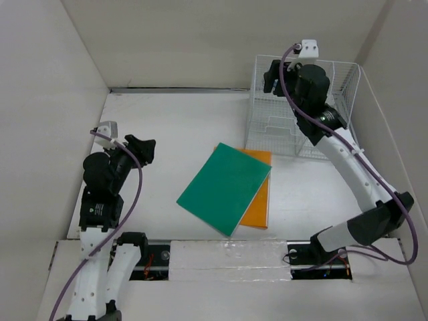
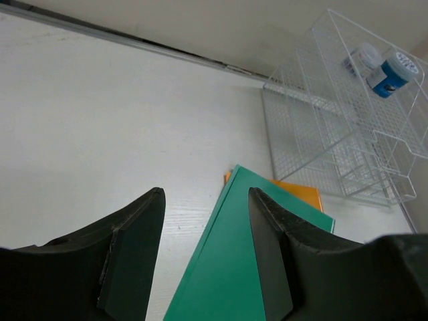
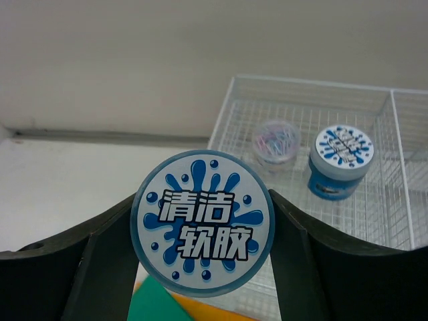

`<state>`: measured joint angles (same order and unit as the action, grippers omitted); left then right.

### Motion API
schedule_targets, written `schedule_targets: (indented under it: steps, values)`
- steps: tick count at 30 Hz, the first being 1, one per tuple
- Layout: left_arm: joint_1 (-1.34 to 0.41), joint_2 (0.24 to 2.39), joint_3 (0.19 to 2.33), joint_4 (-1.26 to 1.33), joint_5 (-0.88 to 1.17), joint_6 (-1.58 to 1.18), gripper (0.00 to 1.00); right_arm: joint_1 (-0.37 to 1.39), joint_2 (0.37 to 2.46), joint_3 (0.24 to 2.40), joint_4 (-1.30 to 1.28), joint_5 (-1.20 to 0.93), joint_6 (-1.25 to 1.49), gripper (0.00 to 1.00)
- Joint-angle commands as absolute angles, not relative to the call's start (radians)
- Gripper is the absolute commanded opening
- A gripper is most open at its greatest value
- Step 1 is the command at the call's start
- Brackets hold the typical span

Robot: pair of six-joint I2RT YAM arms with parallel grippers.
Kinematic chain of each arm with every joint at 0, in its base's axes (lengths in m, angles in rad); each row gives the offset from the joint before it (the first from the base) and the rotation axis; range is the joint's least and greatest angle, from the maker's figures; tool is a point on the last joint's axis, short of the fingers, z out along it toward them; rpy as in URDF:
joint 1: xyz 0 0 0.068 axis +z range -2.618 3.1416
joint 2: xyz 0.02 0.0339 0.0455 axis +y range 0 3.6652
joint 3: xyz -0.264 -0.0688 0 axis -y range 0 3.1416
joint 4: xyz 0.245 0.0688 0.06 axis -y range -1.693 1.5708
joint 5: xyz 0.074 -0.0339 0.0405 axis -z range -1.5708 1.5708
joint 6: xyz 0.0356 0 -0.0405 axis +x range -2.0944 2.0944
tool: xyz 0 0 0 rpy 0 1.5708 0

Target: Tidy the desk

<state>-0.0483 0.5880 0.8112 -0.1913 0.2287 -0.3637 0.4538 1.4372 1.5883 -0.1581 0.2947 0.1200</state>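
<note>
White walls (image 1: 200, 40) are seen on three sides of the desk (image 1: 174, 127), which is spread out in front of both arm bases. Near its middle a green sheet (image 1: 225, 188) is laid askew over an orange sheet (image 1: 257, 207), so that only the right edge and far corner of the orange one are left showing. A wire rack (image 1: 271, 130) is stood at the desk's far right corner, just beyond the sheets. Inside it a jar (image 3: 275, 142) of coloured clips and a second tin (image 3: 341, 164) with a blue label are set side by side.

The right gripper (image 1: 273, 77) is held up at the rack's far left corner. A round tin (image 3: 202, 222) with a blue splash label is clamped between its fingers (image 3: 100, 261), its label turned to the wrist camera. The left gripper (image 2: 204, 200) is held over the desk's left side, jaws parted, with nothing gripped. In the left wrist view, part of the green sheet is seen through the gap.
</note>
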Motion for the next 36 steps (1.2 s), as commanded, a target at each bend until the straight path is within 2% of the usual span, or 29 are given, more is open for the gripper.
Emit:
schedule_targets:
  steps: [1,10,14,17,21,24,27,30,32,33,34,35,36]
  values:
    - [-0.061,0.647,0.842,-0.172,0.273,-0.345,0.49,0.384,1.531,1.632,-0.303,0.209,0.118,0.41]
    - [-0.125,0.863,0.919,-0.238,0.293,-0.307,0.51,0.339,1.617,1.68,-0.333,0.155,0.115,0.4]
    - [-0.415,0.992,1.026,-0.34,0.01,-0.278,0.55,0.33,1.669,1.7,-0.341,0.155,0.112,0.4]
    - [-0.517,1.057,1.083,-0.373,-0.115,-0.287,0.58,0.321,1.675,1.694,-0.327,0.155,0.118,0.42]
    - [-0.535,1.091,1.089,-0.368,-0.06,-0.336,0.59,0.321,1.68,1.693,-0.327,0.13,0.127,0.78]
    - [-0.535,1.043,0.949,-0.283,-0.018,-0.432,0.59,0.33,1.645,1.701,-0.321,0.123,0.132,0.9]
    - [-0.535,0.956,0.753,-0.093,-0.006,-0.604,0.58,0.33,1.605,1.709,-0.319,0.107,0.143,0.94]
    - [-0.535,0.913,0.654,-0.022,-0.05,-0.65,0.58,0.33,1.527,1.695,-0.325,0.106,0.155,0.94]
    - [-0.535,0.951,0.638,-0.008,-0.141,-0.65,0.58,0.383,1.359,1.547,-0.293,0.112,0.222,0.89]
    - [-0.535,0.951,0.634,-0.008,-0.141,-0.65,0.58,0.383,1.358,1.546,-0.293,0.123,0.222,0.84]
    - [-0.535,0.984,0.624,0.042,-0.147,-0.658,0.58,0.405,1.295,1.387,-0.231,0.139,0.274,0.7]
    - [-0.535,0.998,0.612,0.072,-0.149,-0.664,0.58,0.452,1.164,1.3,-0.192,0.17,0.308,0.4]
    - [-0.535,1.02,0.583,0.122,-0.147,-0.673,0.58,0.472,1.101,1.202,-0.157,0.176,0.343,0.3]
